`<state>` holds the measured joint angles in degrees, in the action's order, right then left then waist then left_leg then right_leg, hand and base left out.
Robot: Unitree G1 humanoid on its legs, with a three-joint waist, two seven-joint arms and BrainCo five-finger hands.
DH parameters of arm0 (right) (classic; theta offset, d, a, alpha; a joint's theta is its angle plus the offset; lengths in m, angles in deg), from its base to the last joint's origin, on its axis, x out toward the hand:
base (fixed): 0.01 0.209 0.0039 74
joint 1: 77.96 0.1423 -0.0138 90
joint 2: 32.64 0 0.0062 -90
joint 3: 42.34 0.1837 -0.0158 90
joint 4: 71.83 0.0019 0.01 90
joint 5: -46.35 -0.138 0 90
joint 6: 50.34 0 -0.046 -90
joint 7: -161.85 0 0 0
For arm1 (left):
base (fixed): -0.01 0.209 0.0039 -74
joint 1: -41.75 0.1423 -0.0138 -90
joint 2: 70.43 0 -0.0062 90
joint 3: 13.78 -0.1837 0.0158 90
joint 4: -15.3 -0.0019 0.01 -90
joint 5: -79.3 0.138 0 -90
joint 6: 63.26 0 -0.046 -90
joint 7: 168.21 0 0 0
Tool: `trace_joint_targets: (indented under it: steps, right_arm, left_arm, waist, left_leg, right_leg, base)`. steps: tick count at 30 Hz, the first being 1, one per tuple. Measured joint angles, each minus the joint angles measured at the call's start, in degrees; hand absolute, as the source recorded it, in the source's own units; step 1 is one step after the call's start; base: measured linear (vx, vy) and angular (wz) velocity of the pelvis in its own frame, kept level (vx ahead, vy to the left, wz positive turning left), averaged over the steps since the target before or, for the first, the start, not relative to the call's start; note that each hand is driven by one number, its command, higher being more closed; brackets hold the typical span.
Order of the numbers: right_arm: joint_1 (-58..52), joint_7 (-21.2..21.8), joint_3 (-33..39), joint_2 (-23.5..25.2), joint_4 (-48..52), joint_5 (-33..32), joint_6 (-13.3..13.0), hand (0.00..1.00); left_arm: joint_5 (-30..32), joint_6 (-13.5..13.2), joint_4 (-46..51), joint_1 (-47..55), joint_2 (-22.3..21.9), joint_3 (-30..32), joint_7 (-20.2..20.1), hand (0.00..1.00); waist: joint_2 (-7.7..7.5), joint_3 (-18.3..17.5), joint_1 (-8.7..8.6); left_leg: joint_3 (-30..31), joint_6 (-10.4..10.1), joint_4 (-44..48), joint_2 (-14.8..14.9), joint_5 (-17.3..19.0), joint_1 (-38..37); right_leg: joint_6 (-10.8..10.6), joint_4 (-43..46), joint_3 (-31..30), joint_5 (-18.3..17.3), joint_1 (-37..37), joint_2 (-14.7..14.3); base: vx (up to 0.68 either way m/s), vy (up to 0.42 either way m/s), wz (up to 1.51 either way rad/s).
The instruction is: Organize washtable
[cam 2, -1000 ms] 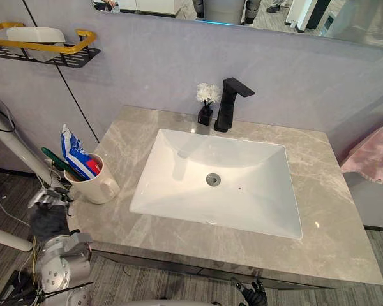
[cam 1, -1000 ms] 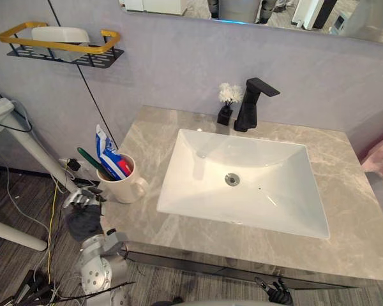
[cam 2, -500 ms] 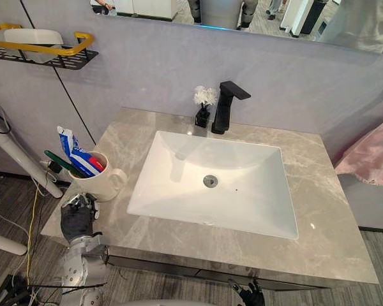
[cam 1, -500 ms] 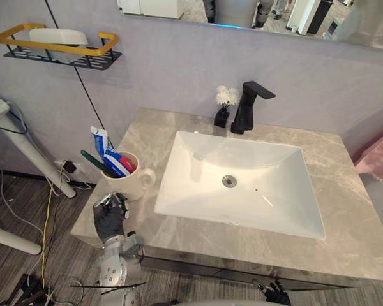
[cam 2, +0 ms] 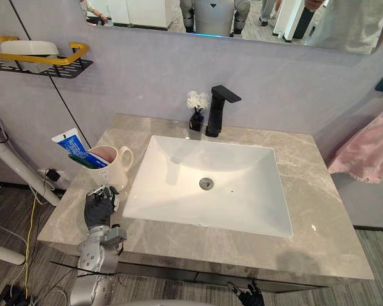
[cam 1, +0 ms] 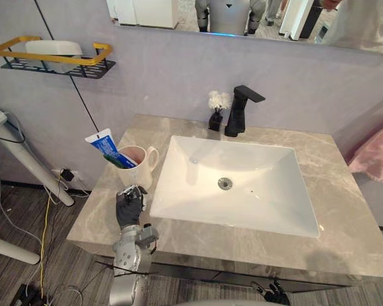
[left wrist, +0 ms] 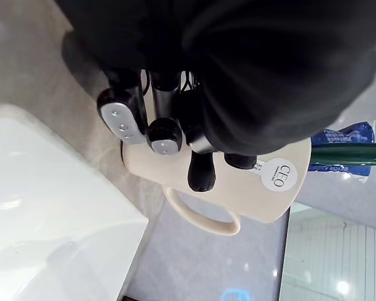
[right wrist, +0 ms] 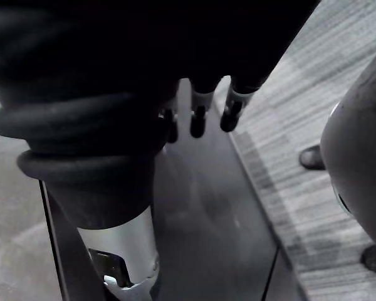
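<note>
A cream mug (cam 1: 136, 167) stands on the grey marble counter (cam 1: 108, 210) left of the sink, its handle toward the basin. It holds a blue toothpaste tube (cam 1: 102, 143) and a green toothbrush (cam 1: 114, 161), both leaning left. My left hand (cam 1: 129, 205) is at the near side of the mug, fingers closed against it. In the left wrist view its fingertips (left wrist: 122, 116) point at the mug's side (left wrist: 244, 191). My right hand (cam 1: 276, 295) hangs below the counter's front edge, fingers (right wrist: 232, 105) loosely straight.
A white rectangular sink (cam 1: 179, 207) fills the counter's middle. Behind it stand a black faucet (cam 1: 239, 110) and a small vase of white flowers (cam 1: 216, 109). On the left wall hangs a gold-railed shelf (cam 1: 51, 58). A pink towel (cam 1: 378, 159) hangs at right.
The camera has shifted. My left hand has moved from beside the counter's left end and is now at the mug's near side, fingers closed against it. The right hand stays low.
</note>
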<state>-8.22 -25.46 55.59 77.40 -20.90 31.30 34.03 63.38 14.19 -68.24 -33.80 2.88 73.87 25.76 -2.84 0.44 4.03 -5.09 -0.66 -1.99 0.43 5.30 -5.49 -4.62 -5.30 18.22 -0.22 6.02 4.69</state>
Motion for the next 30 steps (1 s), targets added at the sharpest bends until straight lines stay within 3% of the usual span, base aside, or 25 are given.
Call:
trace_joint_targets:
  steps: [24, 30]
  right_arm:
    - [3.31, 1.3, 0.49, -0.34, -0.12, 2.4, 0.47, 0.0]
    - [4.86, 2.23, 0.6, -0.54, -0.62, 3.29, 0.47, 0.0]
  left_arm:
    - [5.43, -0.54, -4.89, -6.79, 3.64, 3.01, -0.41, 1.0]
    - [6.29, -1.77, -5.04, -6.55, 6.16, 4.02, -2.69, 1.0]
  waist:
    - [-0.86, 1.48, -0.64]
    - [-0.81, 2.79, -1.56]
  left_leg:
    - [-1.52, 0.7, -3.25, -0.51, -2.52, -0.2]
    - [-2.12, 0.7, -3.25, -0.51, -2.52, -0.39]
  right_leg:
    - [0.0, -0.6, -1.91, 1.79, -2.34, 0.01]
    - [-0.04, -0.6, -2.59, 2.06, -2.43, -0.01]
  base:
    - [-0.05, -0.011, -0.04]
    - [-0.04, -0.017, -0.05]
